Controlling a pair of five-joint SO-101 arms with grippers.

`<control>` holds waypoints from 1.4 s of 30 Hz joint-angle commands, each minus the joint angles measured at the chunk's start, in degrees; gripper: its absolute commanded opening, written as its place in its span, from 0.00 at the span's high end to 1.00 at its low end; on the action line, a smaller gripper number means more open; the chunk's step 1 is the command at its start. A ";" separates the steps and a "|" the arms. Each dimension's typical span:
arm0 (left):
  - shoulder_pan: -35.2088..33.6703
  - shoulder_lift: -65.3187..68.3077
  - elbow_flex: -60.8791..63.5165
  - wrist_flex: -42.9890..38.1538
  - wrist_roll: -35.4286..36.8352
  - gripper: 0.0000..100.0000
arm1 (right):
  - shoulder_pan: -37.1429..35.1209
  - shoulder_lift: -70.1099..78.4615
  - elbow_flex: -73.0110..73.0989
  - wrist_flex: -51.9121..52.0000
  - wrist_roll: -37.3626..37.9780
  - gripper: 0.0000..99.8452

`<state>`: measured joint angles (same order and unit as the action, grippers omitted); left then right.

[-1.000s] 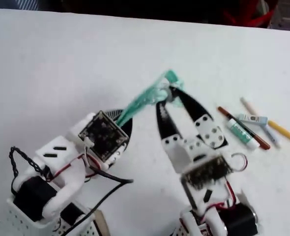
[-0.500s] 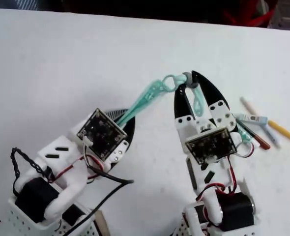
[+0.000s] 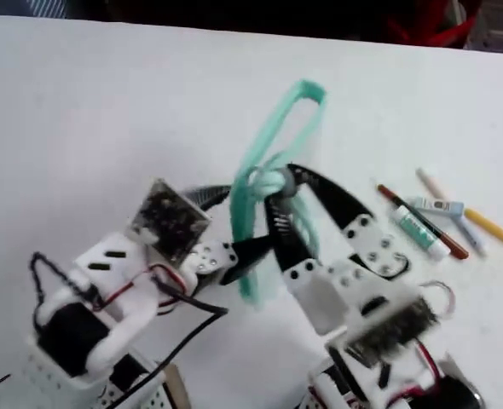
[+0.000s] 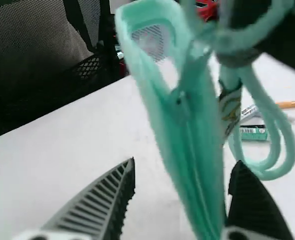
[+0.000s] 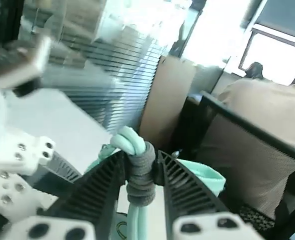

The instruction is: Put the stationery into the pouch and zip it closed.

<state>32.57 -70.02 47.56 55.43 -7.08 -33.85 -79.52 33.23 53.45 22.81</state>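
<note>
Fingers [image 5: 100,187] of the right gripper [image 5: 140,164] are clamped on the grey wound knot [image 5: 139,182] of the cord loop on the mint-green soft fabric pouch [image 3: 273,141]. The pouch is held up off the white table [image 3: 106,111] between the two arms. The left gripper [image 4: 185,165] stands spread wide, with the pouch's lower end between its jaws and leaning against one of them. We judge the pouch light and limp: it will sag and twist from the cord, and the thin loop may slip. A firmer hold would be on the fabric rim beside the zip, one side each. We cannot tell whether the zip is open. The loose pens, pencils and glue stick [image 3: 430,223] lie on the table beside the right arm.
</note>
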 commanded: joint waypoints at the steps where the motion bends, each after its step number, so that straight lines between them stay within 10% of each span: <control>1: 0.31 -0.40 3.60 -4.57 -1.05 0.73 | -1.45 0.22 1.58 0.22 -0.62 0.98; 11: -1.01 -0.57 4.75 -5.10 -0.79 0.99 | -2.42 -6.29 10.02 5.14 -1.41 0.98; 20: -4.79 -0.57 6.86 -5.10 -0.62 0.98 | -2.07 -17.19 16.44 16.75 3.08 0.98; 27: -5.23 -0.57 7.21 -5.19 -0.62 0.98 | -0.40 -17.71 15.56 27.03 3.43 0.69; 42: -8.84 -0.31 7.12 -19.96 9.93 0.98 | 41.98 -4.44 8.18 11.91 3.60 0.73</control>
<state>22.55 -69.93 55.03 41.45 2.07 2.11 -91.30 43.78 70.42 25.63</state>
